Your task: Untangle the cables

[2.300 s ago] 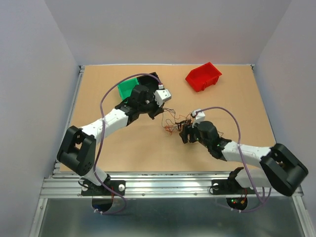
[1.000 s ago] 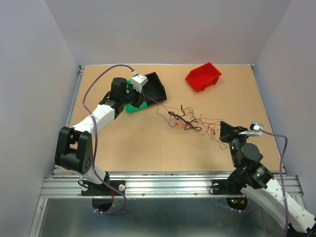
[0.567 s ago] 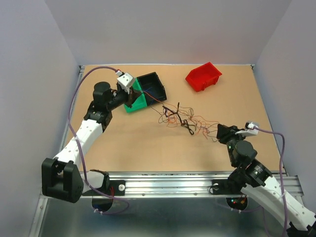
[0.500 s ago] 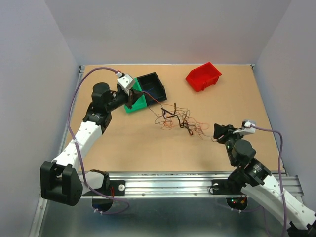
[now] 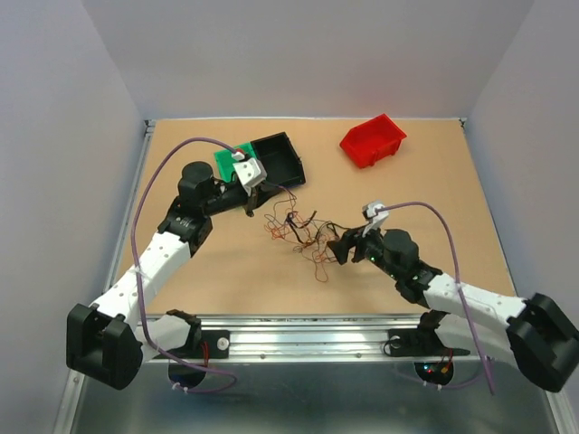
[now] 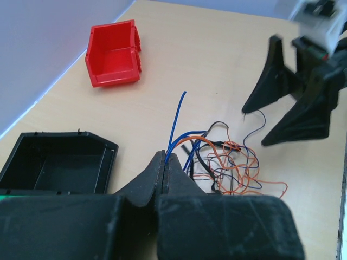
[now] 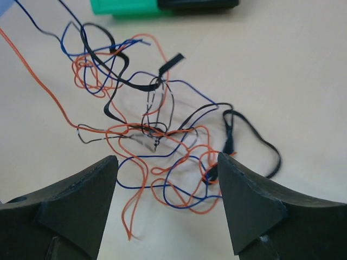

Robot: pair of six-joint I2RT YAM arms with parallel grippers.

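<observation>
Pulling your left arm away now can drag the whole heap. The tangle of hair-thin black, orange and blue cables (image 5: 298, 231) hangs from your left gripper over the middle of the table between your two arms, and nothing pins it down. (first spotter)

Yes, and your right gripper (image 7: 167, 162) gives no help yet. Its jaws stand wide and hold nothing, at the right edge of the tangle. If you close it there without choosing, I think you catch several strands together and tighten the knot. (second spotter)

Next is the flat black strap (image 7: 172, 59). It loops through the orange wires, so it may act like a hook. (first spotter)

The smallest thing is the most fragile. Your left gripper (image 6: 164, 162) is pressed together on several thin blue and orange wires, which rise out of the jaws. A hard pull may break them, or they may slip out. (second spotter)

About the place: pale grey walls (image 5: 63, 108) close three sides. The light wooden table top (image 5: 434, 190) looks smooth, so wires probably slide easily. At the far side stand a black plastic bin (image 5: 280, 161), a green plastic bin (image 5: 231, 155) just beside it, and a red plastic bin (image 5: 373, 140) well apart to the right. (first spotter)
</observation>
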